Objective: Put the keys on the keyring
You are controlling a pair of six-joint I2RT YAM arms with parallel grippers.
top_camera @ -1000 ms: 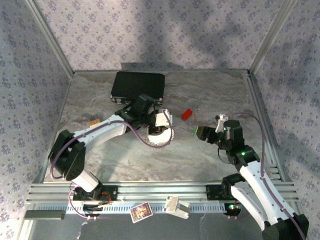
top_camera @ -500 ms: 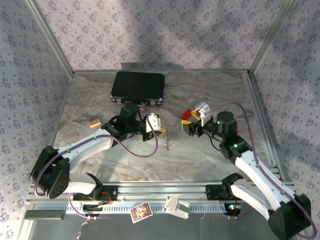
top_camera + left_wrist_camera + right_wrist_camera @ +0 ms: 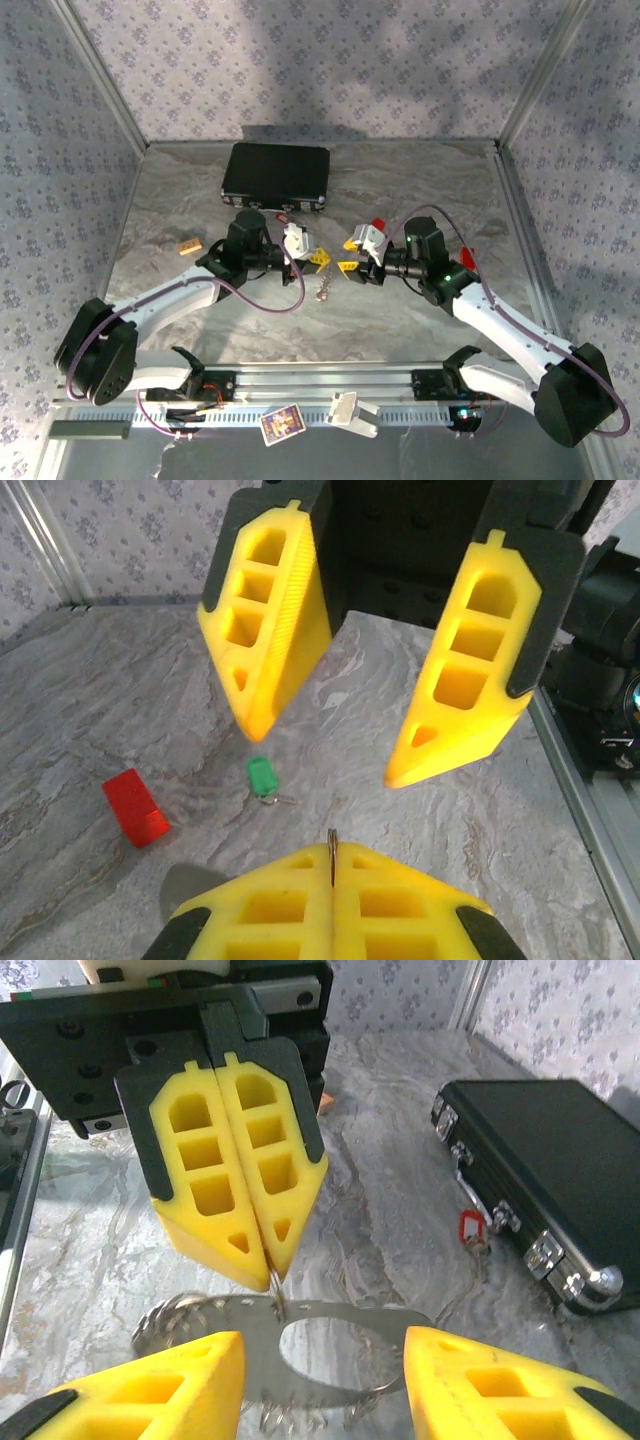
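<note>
Across the marbled table [image 3: 420, 180], both arms stretch inward from the near edge and meet nose to nose at the middle. The left arm [image 3: 170, 295] lies low and long, running up from the near left corner with its wrist turned to the right. The right arm [image 3: 490, 315] mirrors it from the near right corner, elbow raised and wrist turned to the left.

At the far side lies the black case [image 3: 276, 172], flat and closed, well apart from both arms.

The left gripper [image 3: 268, 1260] has its yellow fingers pressed together, pinching a small ring at the top of the keyring [image 3: 350, 1310]. The keyring's silvery band and chain links hang just below those fingertips, between the two arms.

The right gripper [image 3: 325, 752] faces it with its fingers partly open and closing, the hanging band between them.

The red block [image 3: 135, 807] rests on the table. Near it lies the green key [image 3: 261, 776], flat and apart from both grippers. The red key [image 3: 470, 1228] lies just beside the case's latch edge.
</note>
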